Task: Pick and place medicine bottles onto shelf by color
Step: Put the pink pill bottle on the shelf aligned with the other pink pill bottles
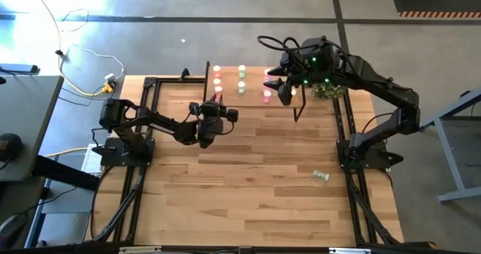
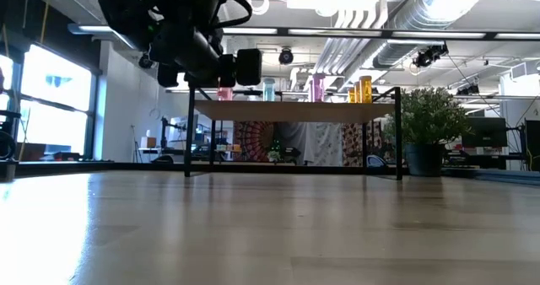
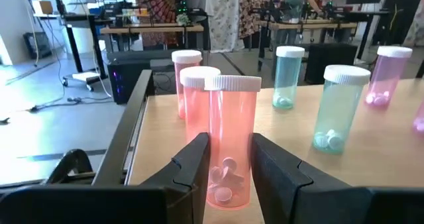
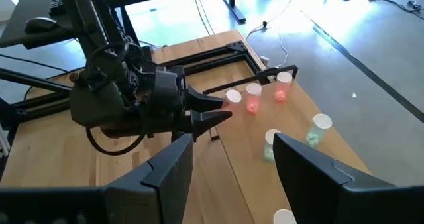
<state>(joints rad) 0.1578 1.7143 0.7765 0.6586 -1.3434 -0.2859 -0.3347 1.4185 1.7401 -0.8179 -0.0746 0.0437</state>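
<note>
A red bottle (image 3: 228, 141) is held tight by the left gripper (image 3: 226, 159) at the shelf's (image 3: 165, 124) left end, near two red ones. Next, it must be set down and let go. The right gripper (image 4: 232, 159) waits open above the shelf's right side.

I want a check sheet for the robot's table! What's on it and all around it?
Surface: pale wooden plank tabletop, mostly bare.
Job's things: small raised light-wood shelf holding translucent white-capped red bottles, green bottles and pink bottles; orange bottles at one end. One green bottle lying on the tabletop near the right arm's base.
Clutter: green potted plant beside the shelf.
Grippers: left tool shut on another red bottle at the shelf's edge; right tool open, above the shelf.
Cables: yellow and white cables on the floor.
Surroundings: desks, hanging cloths, ceiling ducts.
</note>
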